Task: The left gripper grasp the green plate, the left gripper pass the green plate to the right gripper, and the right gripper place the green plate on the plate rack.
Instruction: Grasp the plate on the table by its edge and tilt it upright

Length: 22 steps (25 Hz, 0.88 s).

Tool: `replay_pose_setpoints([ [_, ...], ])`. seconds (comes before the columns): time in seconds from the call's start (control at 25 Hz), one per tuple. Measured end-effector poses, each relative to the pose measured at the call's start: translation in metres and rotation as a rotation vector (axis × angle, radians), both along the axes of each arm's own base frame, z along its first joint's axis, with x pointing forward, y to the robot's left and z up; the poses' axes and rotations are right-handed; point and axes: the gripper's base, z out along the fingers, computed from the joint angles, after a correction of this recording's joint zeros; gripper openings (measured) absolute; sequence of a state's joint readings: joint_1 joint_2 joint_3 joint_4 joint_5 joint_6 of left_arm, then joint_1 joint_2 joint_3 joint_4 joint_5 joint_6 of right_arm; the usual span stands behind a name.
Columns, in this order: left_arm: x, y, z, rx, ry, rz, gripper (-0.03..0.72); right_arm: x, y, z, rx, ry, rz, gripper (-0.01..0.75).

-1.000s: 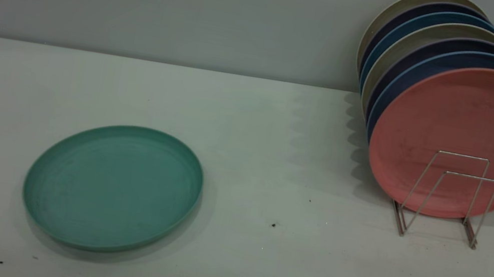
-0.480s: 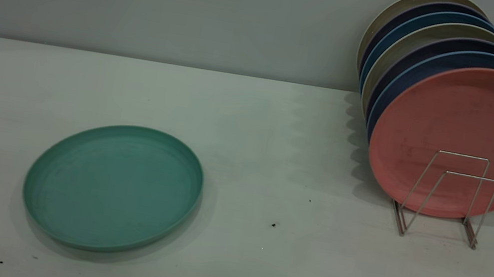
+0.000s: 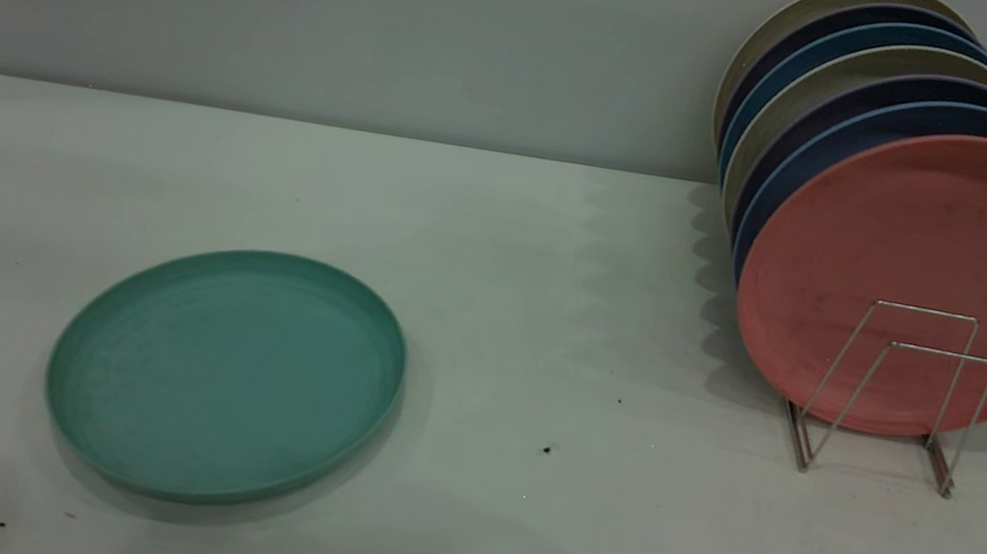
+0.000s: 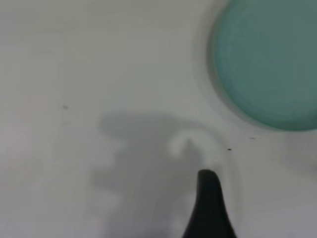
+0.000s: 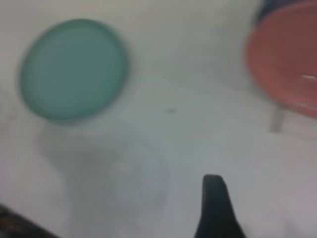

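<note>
The green plate (image 3: 226, 374) lies flat on the white table at the front left. It also shows in the left wrist view (image 4: 270, 62) and the right wrist view (image 5: 73, 69). The plate rack (image 3: 888, 398) stands at the right with its front wire loops bare. My left gripper (image 4: 210, 206) hangs over bare table beside the plate, apart from it. My right gripper (image 5: 215, 208) hangs over bare table between the plate and the rack. Neither gripper shows in the exterior view; only their shadows fall on the table's front edge.
A pink plate (image 3: 927, 282) stands upright in the rack, with several blue and beige plates (image 3: 852, 86) lined up behind it. The pink plate also shows in the right wrist view (image 5: 285, 64). A wall runs behind the table.
Soft shadows have appeared along the table's front edge in the exterior view. The green plate and the rack have not moved.
</note>
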State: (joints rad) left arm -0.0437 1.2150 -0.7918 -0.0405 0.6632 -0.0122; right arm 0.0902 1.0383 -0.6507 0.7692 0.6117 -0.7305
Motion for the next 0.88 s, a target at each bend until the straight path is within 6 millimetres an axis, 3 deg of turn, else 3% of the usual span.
replay_pose_setpoints([
  [0.16, 0.019, -0.004, -0.031, -0.030, 0.115, -0.008, 0.591, 0.018, 0.020, -0.019, 0.054, 0.052, 0.089, 0.513],
  [0.44, 0.051, -0.005, -0.070, -0.023, 0.248, -0.031, 0.591, 0.035, 0.079, -0.068, 0.042, 0.288, 0.214, 0.513],
  [0.6, 0.080, 0.007, -0.092, -0.038, 0.295, 0.012, 0.591, 0.051, 0.105, -0.090, 0.030, 0.393, 0.245, 0.512],
  [0.76, 0.104, 0.019, -0.125, -0.090, 0.359, 0.050, 0.591, 0.068, 0.117, -0.097, 0.059, 0.404, 0.246, 0.512],
  [0.88, 0.121, 0.016, -0.145, -0.144, 0.360, 0.040, 0.591, 0.071, 0.120, -0.097, 0.082, 0.393, 0.250, 0.512],
])
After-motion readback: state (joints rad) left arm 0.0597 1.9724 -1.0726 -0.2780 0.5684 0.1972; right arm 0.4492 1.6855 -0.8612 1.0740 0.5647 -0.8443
